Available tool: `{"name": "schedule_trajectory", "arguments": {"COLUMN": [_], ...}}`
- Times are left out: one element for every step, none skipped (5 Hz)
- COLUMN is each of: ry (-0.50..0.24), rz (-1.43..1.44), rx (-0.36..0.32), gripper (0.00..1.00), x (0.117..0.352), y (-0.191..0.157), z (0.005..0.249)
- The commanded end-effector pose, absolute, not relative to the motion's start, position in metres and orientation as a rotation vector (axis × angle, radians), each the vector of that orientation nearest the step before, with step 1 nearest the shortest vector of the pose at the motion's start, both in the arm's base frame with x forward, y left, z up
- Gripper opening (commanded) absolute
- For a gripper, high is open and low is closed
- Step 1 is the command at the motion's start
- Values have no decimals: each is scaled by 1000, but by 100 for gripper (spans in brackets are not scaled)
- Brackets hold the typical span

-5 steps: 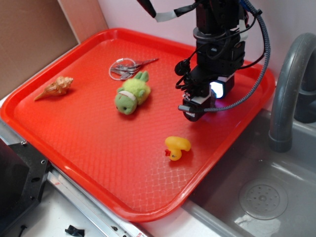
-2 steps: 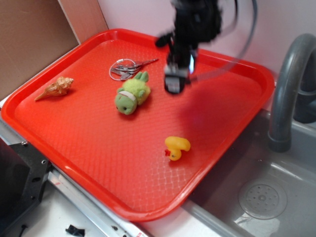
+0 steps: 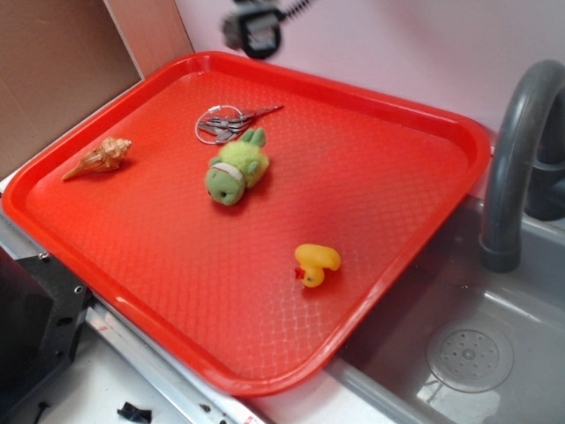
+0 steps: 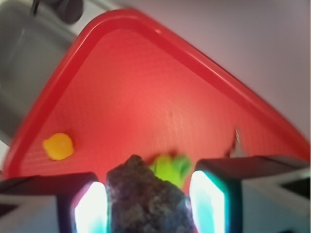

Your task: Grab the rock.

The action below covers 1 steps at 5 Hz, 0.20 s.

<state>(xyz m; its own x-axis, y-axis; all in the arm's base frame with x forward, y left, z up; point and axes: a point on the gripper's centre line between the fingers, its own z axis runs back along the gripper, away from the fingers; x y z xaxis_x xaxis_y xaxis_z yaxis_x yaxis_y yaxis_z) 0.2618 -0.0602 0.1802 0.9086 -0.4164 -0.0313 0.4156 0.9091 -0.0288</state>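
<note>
In the wrist view the rock (image 4: pixel 146 199), dark brown-grey and jagged, sits between my two lit fingers (image 4: pixel 90 208), held high above the red tray (image 4: pixel 146 97). My gripper (image 4: pixel 147 204) is shut on it. In the exterior view only the blurred end of my gripper (image 3: pixel 253 28) shows at the top edge, above the tray's far rim (image 3: pixel 265 66). The rock itself is hidden in that view.
On the tray lie a yellow rubber duck (image 3: pixel 316 264), a green plush toy (image 3: pixel 236 168), a bunch of keys (image 3: pixel 228 122) and a tan spiral seashell (image 3: pixel 99 156). A grey sink (image 3: pixel 468 353) with a curved faucet (image 3: pixel 516 150) stands to the right.
My gripper has risen from the tray's right side and swung up and to the left, to the top edge of the exterior view, carrying the rock.
</note>
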Motion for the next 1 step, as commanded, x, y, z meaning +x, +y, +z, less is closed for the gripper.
{"name": "schedule_trajectory", "arguments": {"ry": [-49], "rz": [-59], "rx": [-1], "gripper": [0], "x": [221], "y": [-76], "z": [216]}}
